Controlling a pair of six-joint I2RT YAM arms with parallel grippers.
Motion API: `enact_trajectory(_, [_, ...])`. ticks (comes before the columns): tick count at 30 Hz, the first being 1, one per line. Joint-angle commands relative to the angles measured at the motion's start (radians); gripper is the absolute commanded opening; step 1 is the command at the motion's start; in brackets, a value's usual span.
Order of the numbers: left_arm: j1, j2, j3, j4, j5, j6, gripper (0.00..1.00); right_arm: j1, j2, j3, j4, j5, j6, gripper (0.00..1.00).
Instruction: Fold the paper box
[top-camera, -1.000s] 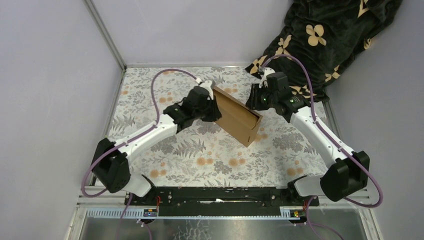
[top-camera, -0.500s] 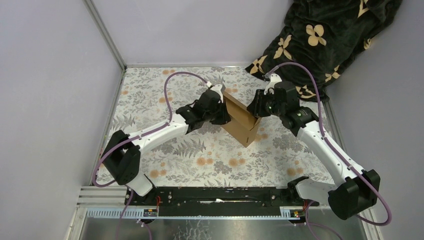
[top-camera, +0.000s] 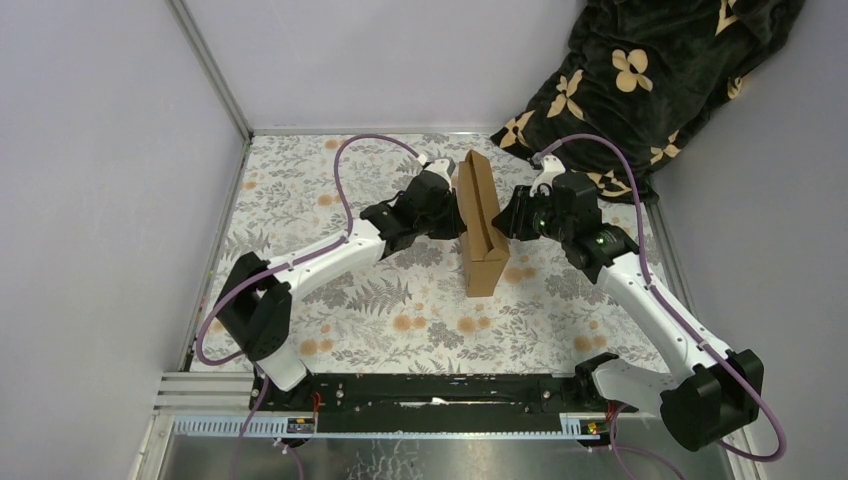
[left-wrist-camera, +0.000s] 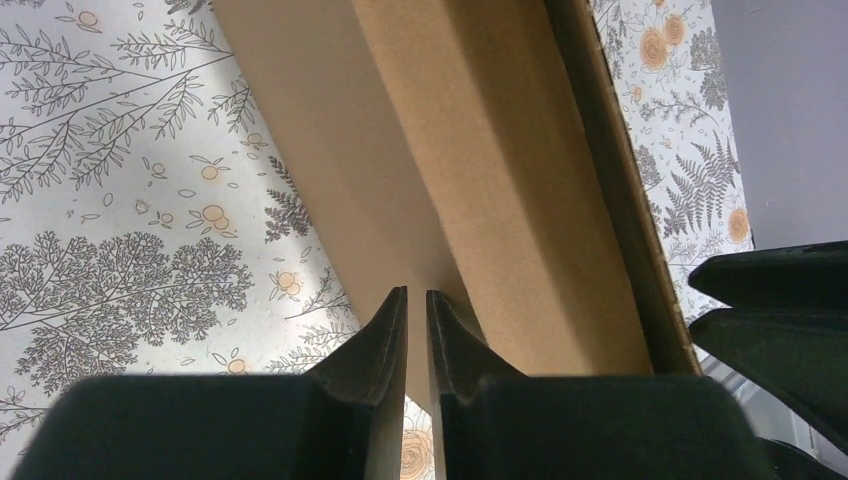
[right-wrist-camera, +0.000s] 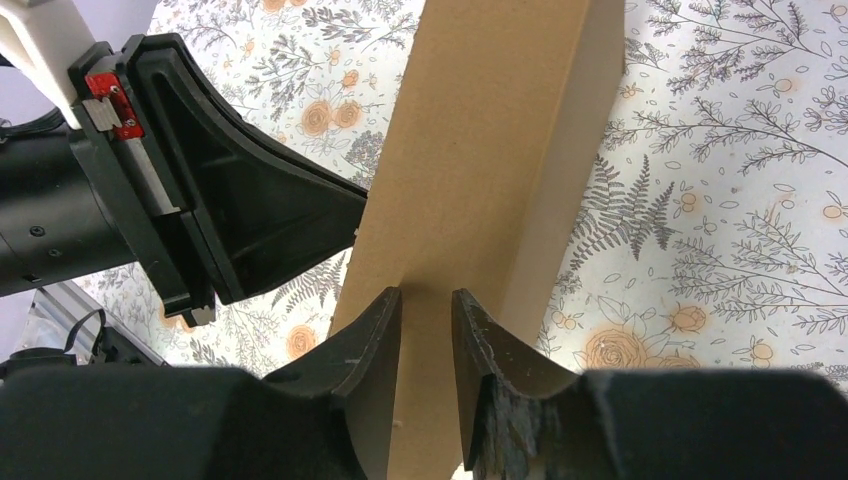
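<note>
The paper box (top-camera: 480, 215), plain brown cardboard, stands on edge mid-table as a narrow slab running near to far. My left gripper (top-camera: 455, 212) is against its left side. In the left wrist view the jaws (left-wrist-camera: 416, 295) are nearly together, pressed against the flat side of the box. My right gripper (top-camera: 506, 222) meets the box from the right. In the right wrist view its jaws (right-wrist-camera: 427, 295) face the box's broad side, and cardboard shows through the gap between them. The left gripper's black body (right-wrist-camera: 230, 220) shows behind the box.
A floral cloth (top-camera: 400, 310) covers the table. A dark blanket with tan flowers (top-camera: 650, 70) is heaped at the back right corner. Grey walls close the left and back, and a metal rail (top-camera: 430, 395) runs along the near edge.
Both arms have turned the box from a diagonal lie to standing near-to-far. The left arm reached further right, and the right jaws narrowed by the cardboard.
</note>
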Motion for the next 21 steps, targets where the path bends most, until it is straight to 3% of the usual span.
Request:
enact_trajectory(1, [-0.011, 0.004, 0.053, 0.059, 0.005, -0.011, 0.17, 0.018, -0.006, -0.026, -0.005, -0.046, 0.011, 0.32])
enact_trajectory(9, [-0.02, 0.017, 0.062, 0.059, 0.005, -0.009, 0.17, 0.038, 0.018, -0.018, -0.011, -0.022, 0.013, 0.32])
enact_trajectory(21, [-0.019, 0.004, 0.055, 0.039, -0.03, 0.005, 0.17, 0.037, -0.032, 0.027, -0.054, 0.147, 0.055, 0.38])
